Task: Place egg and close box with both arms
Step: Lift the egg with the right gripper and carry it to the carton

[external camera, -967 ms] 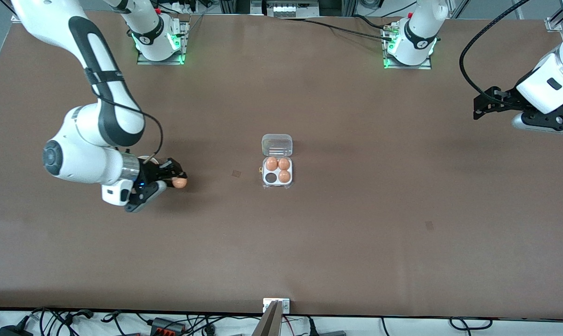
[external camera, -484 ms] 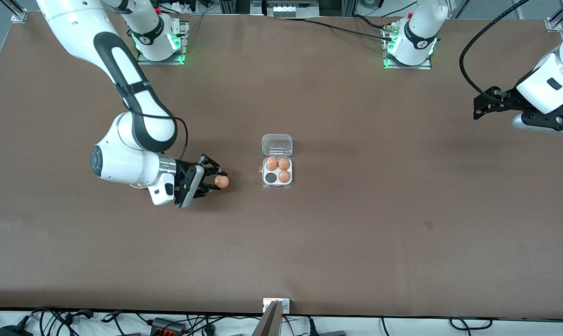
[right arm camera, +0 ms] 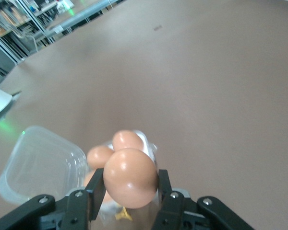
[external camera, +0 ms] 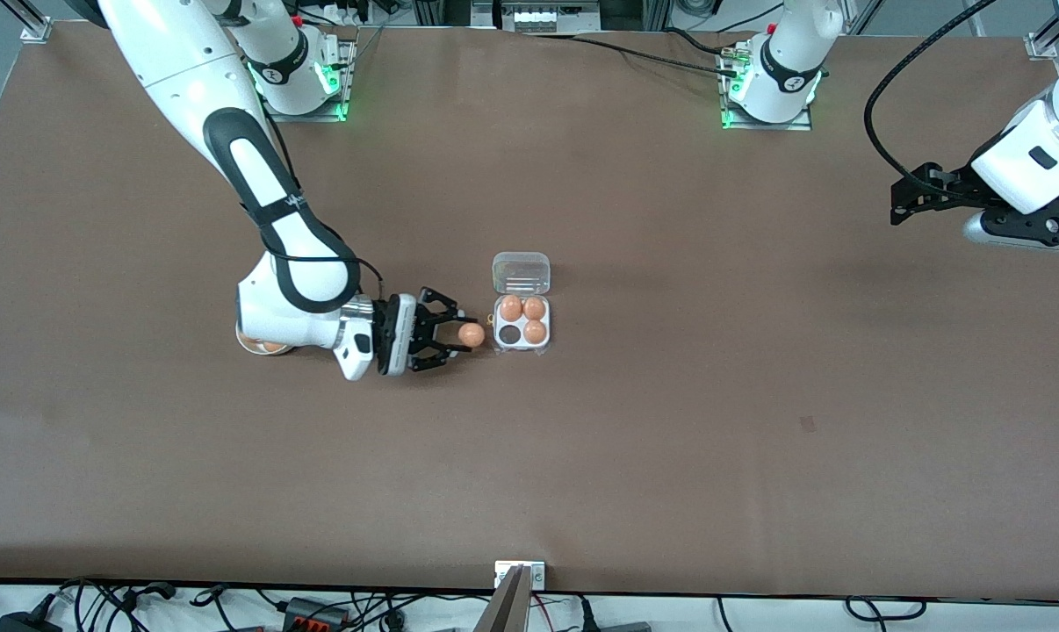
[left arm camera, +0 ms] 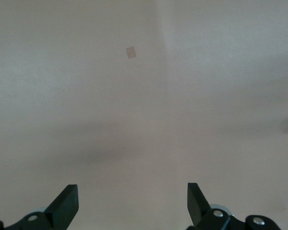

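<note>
1. Right gripper, left of frame center in the front view, is clamped on 1 egg. The egg sits between the fingertips, which pinch it on 2 sides.
2. The held egg hangs just beside the box, at the edge toward the right arm's end of the table. It is not yet over any cell.
3. Box sits at frame center, lid open and lying flat on the table, hinged at the tray edge farther from the front camera.
4. Tray holds 3 eggs; 1 cell is empty and dark. The empty cell is the one nearer the front camera and toward the right arm's end.
5. Right wrist view: held egg fills the lower center, fingers pressed on either side. It hides most of the tray; the packed eggs show only in part, the clear lid at lower left plainly.
6. Left gripper waits at the right edge of the front view, over bare table. The arm is cut off by the frame.
7. Left wrist view: fingertips stand well apart, only their tips showing at the bottom edge; plain tabletop with 1 small square mark.
8. A round object under the right arm's wrist is mostly hidden; cannot identify.
</note>
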You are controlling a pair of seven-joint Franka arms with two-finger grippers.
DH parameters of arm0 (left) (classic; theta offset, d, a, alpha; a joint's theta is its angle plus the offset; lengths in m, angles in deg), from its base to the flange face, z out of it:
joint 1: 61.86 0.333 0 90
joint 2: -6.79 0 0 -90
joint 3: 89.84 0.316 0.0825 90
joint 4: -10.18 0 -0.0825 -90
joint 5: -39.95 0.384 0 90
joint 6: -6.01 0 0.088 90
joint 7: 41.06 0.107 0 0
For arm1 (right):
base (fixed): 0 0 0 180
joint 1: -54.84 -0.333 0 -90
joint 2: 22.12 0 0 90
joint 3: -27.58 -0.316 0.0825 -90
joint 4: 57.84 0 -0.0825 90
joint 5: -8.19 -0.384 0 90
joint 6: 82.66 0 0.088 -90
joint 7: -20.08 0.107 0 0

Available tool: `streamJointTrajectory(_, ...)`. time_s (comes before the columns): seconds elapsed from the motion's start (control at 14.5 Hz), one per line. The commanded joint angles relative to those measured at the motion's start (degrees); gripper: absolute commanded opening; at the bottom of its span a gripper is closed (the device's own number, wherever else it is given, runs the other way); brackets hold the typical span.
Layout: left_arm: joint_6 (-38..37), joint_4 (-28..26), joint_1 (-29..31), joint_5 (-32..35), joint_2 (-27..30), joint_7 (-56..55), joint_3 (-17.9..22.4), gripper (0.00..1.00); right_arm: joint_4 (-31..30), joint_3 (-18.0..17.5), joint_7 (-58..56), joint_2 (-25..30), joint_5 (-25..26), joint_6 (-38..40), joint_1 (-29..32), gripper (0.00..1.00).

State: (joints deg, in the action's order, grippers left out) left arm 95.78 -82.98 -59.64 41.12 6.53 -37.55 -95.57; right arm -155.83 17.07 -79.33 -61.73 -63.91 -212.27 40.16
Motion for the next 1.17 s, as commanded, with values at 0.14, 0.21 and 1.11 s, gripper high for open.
streamJointTrajectory(0.14, -0.92, 1.31, -0.10, 0.42, -0.36, -0.52, -0.16, 1.00, 0.35, -0.04, -4.83, -0.91, -4.72, -6.51, -3.69, 0.00)
streamJointTrajectory(0.21, -0.92, 1.31, -0.10, 0.42, -0.36, -0.52, -0.16, 1.00, 0.35, -0.04, -5.18, -1.44, -4.71, -7.75, -3.78, 0.00)
streamJointTrajectory(1.11, -0.92, 1.31, -0.10, 0.42, -0.36, -0.52, -0.16, 1.00, 3.16, -0.13, -8.35, -5.49, -5.42, -13.65, -6.41, 0.00)
